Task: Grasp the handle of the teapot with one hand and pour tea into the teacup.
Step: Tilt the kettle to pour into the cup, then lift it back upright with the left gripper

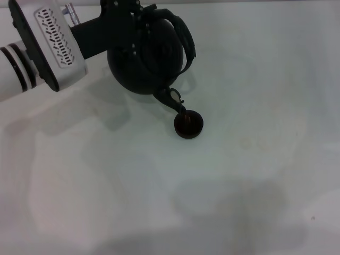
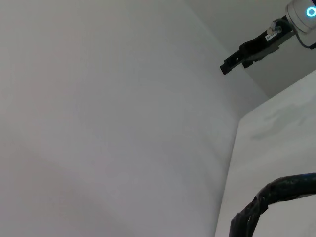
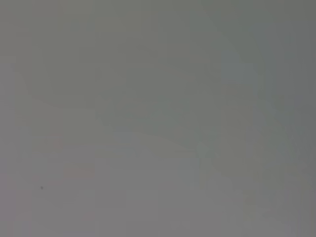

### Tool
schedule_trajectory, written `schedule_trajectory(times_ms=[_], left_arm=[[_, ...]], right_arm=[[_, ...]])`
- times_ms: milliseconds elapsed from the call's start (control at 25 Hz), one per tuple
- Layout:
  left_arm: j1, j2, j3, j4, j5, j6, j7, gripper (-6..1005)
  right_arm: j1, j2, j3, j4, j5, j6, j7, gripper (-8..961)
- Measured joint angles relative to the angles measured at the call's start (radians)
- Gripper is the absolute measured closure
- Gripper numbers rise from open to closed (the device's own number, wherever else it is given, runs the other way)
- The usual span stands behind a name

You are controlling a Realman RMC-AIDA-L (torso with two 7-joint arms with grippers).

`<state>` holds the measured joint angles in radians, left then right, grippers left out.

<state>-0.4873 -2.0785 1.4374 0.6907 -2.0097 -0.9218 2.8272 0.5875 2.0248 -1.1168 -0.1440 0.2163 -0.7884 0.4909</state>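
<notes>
In the head view the round black teapot (image 1: 143, 58) hangs tilted at the upper left, its spout (image 1: 171, 99) pointing down at the small black teacup (image 1: 188, 125) on the white table (image 1: 249, 175). The spout's tip is right at the cup's rim. My left gripper (image 1: 139, 16) reaches in from the left and is shut on the arched handle (image 1: 186, 45) at the pot's top. A piece of that rough dark handle (image 2: 276, 192) shows in the left wrist view. Far off in that same view my right gripper (image 2: 226, 67) hangs in the air, away from the table.
The table's edge (image 2: 232, 163) runs through the left wrist view. The right wrist view holds only a plain grey surface. Around the cup I see only the white table top and soft shadows.
</notes>
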Motion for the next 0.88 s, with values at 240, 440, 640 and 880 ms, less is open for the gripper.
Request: schedule_trajectory(times_ms=[240, 440, 640, 880], left_arm=[[0.002, 0.000, 0.000, 0.011, 0.000, 0.000, 0.000, 895], [0.003, 0.000, 0.000, 0.012, 0.000, 0.000, 0.000, 894], [0.003, 0.000, 0.000, 0.013, 0.000, 0.000, 0.000, 894], [0.003, 0.000, 0.000, 0.013, 0.000, 0.000, 0.000, 895]], right_arm=[[0.000, 0.000, 0.000, 0.001, 0.000, 0.000, 0.000, 98], [0.000, 0.000, -0.001, 0.001, 0.000, 0.000, 0.000, 98], [0.000, 0.000, 0.000, 0.001, 0.000, 0.000, 0.000, 98], [0.000, 0.000, 0.000, 0.001, 0.000, 0.000, 0.000, 98]])
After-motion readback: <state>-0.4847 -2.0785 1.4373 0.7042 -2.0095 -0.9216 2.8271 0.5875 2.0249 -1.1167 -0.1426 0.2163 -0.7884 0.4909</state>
